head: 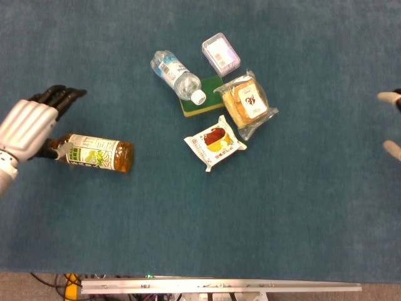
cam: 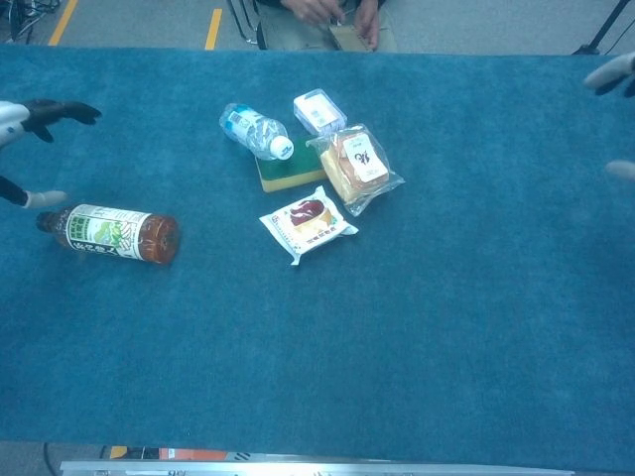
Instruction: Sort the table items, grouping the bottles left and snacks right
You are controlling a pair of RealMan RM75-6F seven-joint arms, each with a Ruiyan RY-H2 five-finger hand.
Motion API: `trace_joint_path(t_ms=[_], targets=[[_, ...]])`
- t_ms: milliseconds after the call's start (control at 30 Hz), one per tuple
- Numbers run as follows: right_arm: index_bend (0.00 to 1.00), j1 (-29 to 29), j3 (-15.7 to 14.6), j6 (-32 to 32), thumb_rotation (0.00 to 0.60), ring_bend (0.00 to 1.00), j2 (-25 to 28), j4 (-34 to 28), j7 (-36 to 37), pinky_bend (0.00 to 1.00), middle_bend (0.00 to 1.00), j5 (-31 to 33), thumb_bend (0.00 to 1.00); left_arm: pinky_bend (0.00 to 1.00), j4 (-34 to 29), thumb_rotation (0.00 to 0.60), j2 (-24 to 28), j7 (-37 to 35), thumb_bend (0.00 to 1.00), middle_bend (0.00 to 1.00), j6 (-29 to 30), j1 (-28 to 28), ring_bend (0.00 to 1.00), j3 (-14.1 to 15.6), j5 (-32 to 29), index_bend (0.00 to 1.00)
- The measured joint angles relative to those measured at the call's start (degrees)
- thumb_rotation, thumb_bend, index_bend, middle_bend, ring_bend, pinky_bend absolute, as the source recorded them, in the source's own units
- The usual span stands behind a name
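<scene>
A tea bottle (head: 97, 153) (cam: 111, 234) with a green label lies on its side at the left of the blue table. My left hand (head: 28, 122) (cam: 25, 117) hovers just left of it, fingers spread, holding nothing. A clear water bottle (head: 178, 76) (cam: 255, 131) lies across a green-yellow sponge (head: 202, 104) (cam: 288, 175). A bagged bread snack (head: 247, 103) (cam: 354, 167), a red-and-white snack packet (head: 215, 142) (cam: 309, 223) and a small clear box (head: 220, 54) (cam: 318, 109) lie nearby. My right hand (head: 391, 125) (cam: 615, 89) shows only fingertips at the right edge, apart.
The table's near edge carries a metal rail (head: 219, 286). A person's hands (cam: 337, 18) rest beyond the far edge. Blue cloth (head: 313, 207) covers the right half of the table.
</scene>
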Motion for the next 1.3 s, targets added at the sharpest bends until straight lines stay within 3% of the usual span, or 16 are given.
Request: trace_joint_path(t_ms=[233,467,900,1300], targets=[[0.09,6.6,1.3,-10.5,0.6,0.2,-1.7,-1.2,-6.5,0.32,0.21,2.6,0.0,0.22,-4.3,0.6,3.9,2.3,0.26,0.12,7.4,3.9,0.08,-0.1,1.8,0.07],[0.02,14.2,4.2,-17.6,0.6,0.16,-9.1,1.4,-13.9,0.3,0.17,8.9,0.0,0.22,-7.2,0.6,7.1,3.9,0.26,0.12,11.8,7.7,0.08,0.4,3.2,0.07],[0.0,25.1,7.2,-25.3,0.6,0.12,-22.6,11.5,-28.5,0.25,0.16,20.9,0.0,0.22,-7.7,0.6,9.5,1.9,0.26,0.11,14.5,11.6,0.08,1.2,4.0,0.07],[0.0,31.9,6.5,-27.1,0.6,0.11,-32.8,21.7,-35.1,0.22,0.15,27.8,0.0,0.22,-7.0,0.6,10.3,-0.1,0.26,0.11,15.5,13.5,0.07,1.2,4.9,0.07]])
